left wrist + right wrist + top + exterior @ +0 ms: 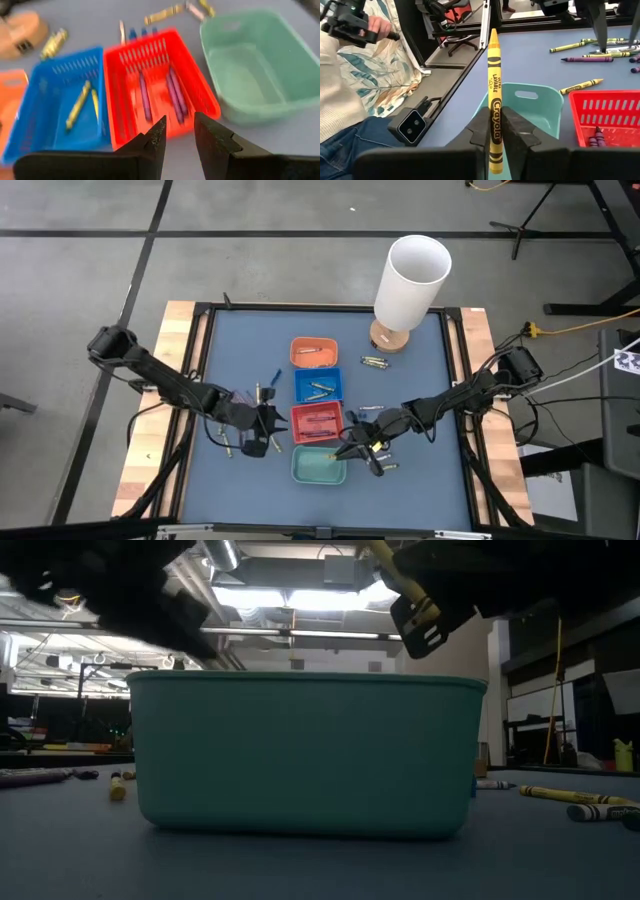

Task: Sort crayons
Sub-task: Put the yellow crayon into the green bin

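Four small trays stand in a column: orange (314,352), blue (318,386), red (317,421) and green (318,467). The red tray holds purple crayons (174,95), the blue tray holds yellow crayons (78,105), and the green tray (250,70) shows no crayon. My right gripper (355,448) is over the green tray's right edge, shut on a yellow crayon (493,85). My left gripper (266,432) is open and empty just left of the red tray, and its fingers (155,140) point at that tray. My right gripper pinches the yellow crayon between its two fingers (481,125), on the wrapped shaft below its middle (494,112). The crayon's longer part with the tip (493,35) sticks out past the fingertips. It is lifted clear above the green tray (535,102).
A tall white cylinder (410,280) stands on a wooden base at the table's far right. Loose crayons lie near it (375,363), right of the red tray (372,409), near the right gripper (387,466) and left of the trays (228,446). A person sits beyond the table (350,90).
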